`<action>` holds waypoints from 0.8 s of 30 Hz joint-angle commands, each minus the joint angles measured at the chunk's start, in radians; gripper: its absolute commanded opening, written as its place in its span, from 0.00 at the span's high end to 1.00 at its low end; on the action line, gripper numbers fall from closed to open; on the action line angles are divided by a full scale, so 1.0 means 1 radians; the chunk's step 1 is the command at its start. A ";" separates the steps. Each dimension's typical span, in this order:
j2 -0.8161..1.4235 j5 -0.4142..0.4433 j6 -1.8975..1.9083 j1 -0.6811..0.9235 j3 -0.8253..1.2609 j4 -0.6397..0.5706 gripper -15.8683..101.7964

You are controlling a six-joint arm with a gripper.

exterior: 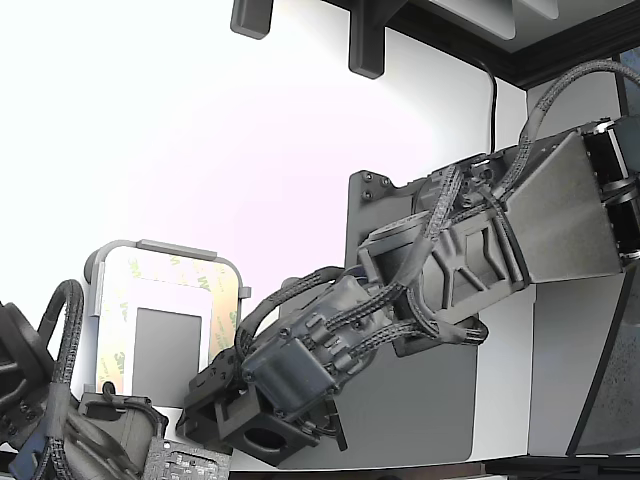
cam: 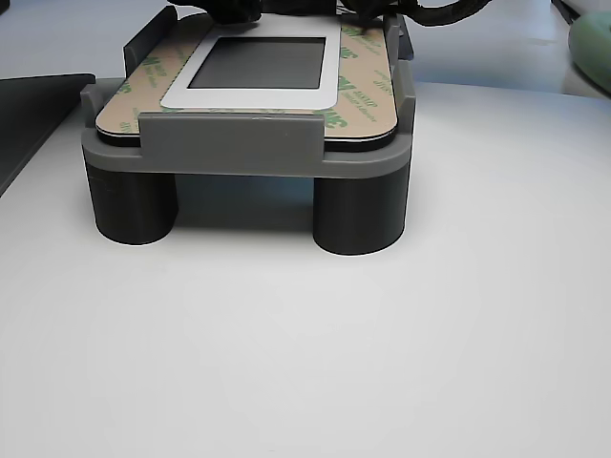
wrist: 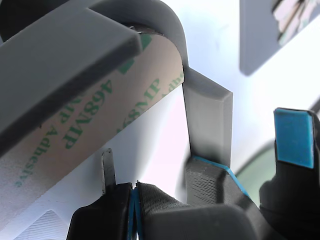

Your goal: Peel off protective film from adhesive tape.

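Gripper (wrist: 134, 192) at corner of grey tray (cam: 239, 143), beside adhesive tape (cam: 368, 91) frame around grey square (cam: 263, 62). Protective film (wrist: 90, 125), cream with green print, lies flat on tape. Blue-lined fingertips (wrist: 131, 200) pressed together, seemingly pinching small thin tab (wrist: 108, 170); whether tab is film, unclear. Tray stands on dark cylindrical legs (cam: 358, 215) on white table (cam: 305, 363).

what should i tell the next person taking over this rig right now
Gripper: at the tray's corner; jaws look pinched together around a thin tab, but a real grip on the film cannot be confirmed.
Film: printed strips lie flat around the grey square, on the part sitting in the tray on the white table.
Done: approach to the corner.
Left: no strip is lifted yet; all peeling remains.
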 commanded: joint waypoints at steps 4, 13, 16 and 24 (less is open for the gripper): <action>0.026 -0.006 -0.003 -0.009 -0.018 -0.015 0.94; 0.031 -0.008 -0.012 -0.009 -0.005 -0.029 0.94; 0.029 -0.011 -0.012 -0.011 0.002 -0.034 0.94; 0.023 -0.011 -0.014 -0.011 -0.011 -0.028 0.93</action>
